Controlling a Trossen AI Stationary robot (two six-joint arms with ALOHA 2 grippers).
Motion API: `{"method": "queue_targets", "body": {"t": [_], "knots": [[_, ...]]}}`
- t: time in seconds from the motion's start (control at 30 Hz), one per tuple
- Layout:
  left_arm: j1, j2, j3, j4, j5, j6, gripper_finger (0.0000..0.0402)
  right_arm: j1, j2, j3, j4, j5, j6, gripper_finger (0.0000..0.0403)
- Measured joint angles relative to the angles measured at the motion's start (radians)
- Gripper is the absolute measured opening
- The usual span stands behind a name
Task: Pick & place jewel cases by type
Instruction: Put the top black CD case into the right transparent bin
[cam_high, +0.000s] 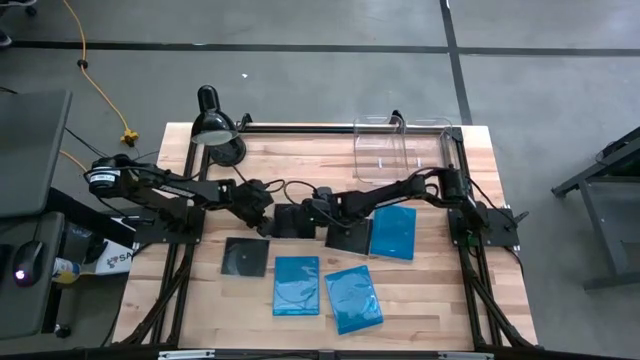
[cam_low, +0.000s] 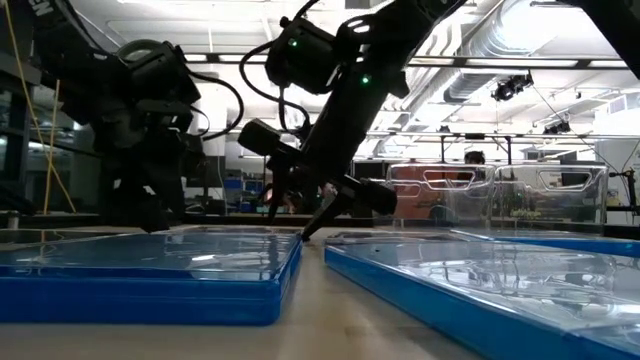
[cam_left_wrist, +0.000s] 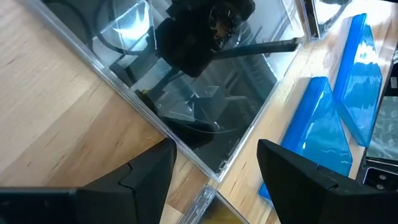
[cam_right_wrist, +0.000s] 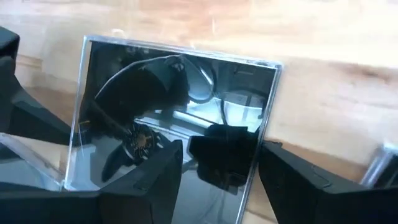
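Fingers spread on your left gripper (cam_left_wrist: 214, 171) and right gripper (cam_right_wrist: 221, 168), each poised empty above a glossy black square jewel case (cam_right_wrist: 168, 130); you'll find no legible writing.

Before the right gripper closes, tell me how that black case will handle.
The black case looks thin, flat and rigid, so probably light. Its glossy, mirror-like face suggests slippery. Lying flat on the table, its edge may be hard to catch.
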Motion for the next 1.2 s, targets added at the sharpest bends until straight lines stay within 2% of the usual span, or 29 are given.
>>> {"method": "queue_targets", "body": {"t": [0.4,0.57,0.9,1.2], "knots": [[0.0,0.002,-0.001,0.015,-0.02,0.033,0.0236,-0.028,-0.07,-0.002,0.056,-0.019,-0.105,0.02],[0.0,0.002,-0.001,0.018,-0.02,0.05,0.0236,-0.027,-0.073,-0.002,0.04,-0.079,-0.125,0.02],[0.0,0.002,-0.001,0.02,-0.02,0.064,0.0236,-0.013,-0.073,-0.002,-0.041,-0.279,-0.147,0.02],[0.0,0.002,-0.001,0.021,-0.02,0.079,0.0236,-0.011,-0.075,-0.002,-0.041,-0.273,-0.147,0.02]]}}
